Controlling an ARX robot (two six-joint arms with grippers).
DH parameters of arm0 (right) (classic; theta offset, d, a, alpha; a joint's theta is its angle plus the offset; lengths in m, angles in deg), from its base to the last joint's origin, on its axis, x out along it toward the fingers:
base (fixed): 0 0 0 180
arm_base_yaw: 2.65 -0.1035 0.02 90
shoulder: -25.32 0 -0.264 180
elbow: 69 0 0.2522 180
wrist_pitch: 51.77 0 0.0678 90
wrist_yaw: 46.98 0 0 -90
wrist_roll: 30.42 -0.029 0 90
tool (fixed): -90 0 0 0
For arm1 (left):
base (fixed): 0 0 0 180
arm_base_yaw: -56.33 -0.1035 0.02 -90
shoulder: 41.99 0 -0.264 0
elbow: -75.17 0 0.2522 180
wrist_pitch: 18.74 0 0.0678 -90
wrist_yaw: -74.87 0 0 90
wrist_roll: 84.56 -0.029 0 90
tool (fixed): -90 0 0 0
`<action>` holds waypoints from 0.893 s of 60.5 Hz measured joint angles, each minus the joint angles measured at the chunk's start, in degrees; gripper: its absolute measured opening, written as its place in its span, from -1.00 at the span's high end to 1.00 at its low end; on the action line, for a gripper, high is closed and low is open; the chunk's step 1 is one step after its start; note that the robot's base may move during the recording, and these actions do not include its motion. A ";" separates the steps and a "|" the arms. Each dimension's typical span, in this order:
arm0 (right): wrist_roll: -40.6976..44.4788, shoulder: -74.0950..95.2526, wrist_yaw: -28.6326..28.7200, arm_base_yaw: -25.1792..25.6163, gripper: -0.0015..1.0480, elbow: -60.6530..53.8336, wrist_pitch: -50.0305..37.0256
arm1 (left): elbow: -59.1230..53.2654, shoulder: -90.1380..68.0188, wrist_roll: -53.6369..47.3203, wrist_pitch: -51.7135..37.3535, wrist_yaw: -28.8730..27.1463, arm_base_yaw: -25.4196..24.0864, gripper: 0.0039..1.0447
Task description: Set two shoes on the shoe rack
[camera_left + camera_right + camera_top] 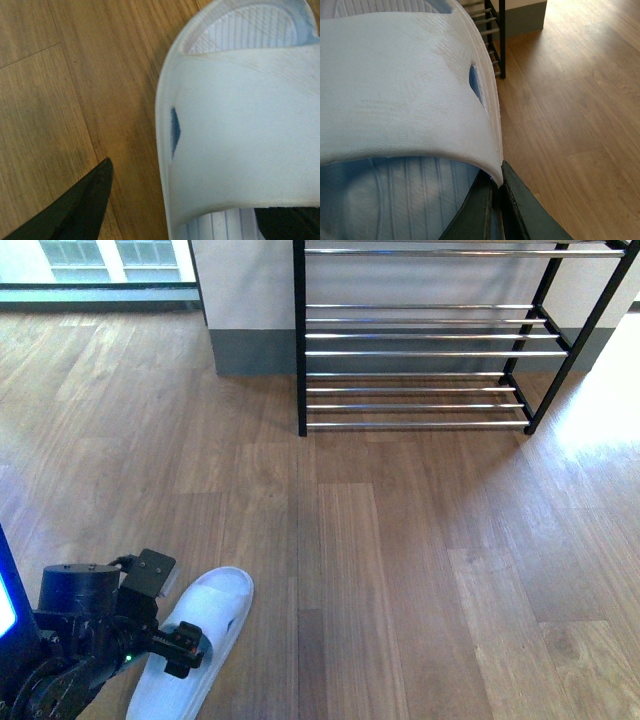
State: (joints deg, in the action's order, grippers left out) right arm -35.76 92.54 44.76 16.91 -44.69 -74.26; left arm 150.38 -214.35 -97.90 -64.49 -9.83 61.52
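Two slippers: left end effector open astride one, right end effector clamps other.

The left gripper hides the middle of the floor slipper beneath it; rack and held slipper are cut off.

Home-like indoor room, probably an entryway, wood-plank floor beneath the left tool, white slipper at the tool, shoe rack well ahead against white wall with grey skirting, window farther ahead.
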 joint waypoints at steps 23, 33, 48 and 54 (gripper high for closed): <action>-0.02 0.00 0.00 0.00 0.97 0.00 0.00 | 1.20 -1.79 1.25 0.68 -0.48 0.61 0.53; 0.00 0.00 0.00 0.00 0.97 0.00 0.00 | -0.63 -1.22 2.95 -1.07 -0.85 0.79 0.97; 0.00 0.00 0.00 0.00 0.97 0.00 0.00 | -10.95 5.88 5.75 -7.26 -2.27 3.52 0.97; 0.00 0.00 0.00 0.00 0.97 0.00 0.00 | -15.12 9.33 5.79 -9.70 -2.93 4.09 0.97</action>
State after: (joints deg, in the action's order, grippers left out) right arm -35.76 92.54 44.76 16.91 -44.69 -74.26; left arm 135.26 -205.01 -92.11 -74.19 -12.76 65.61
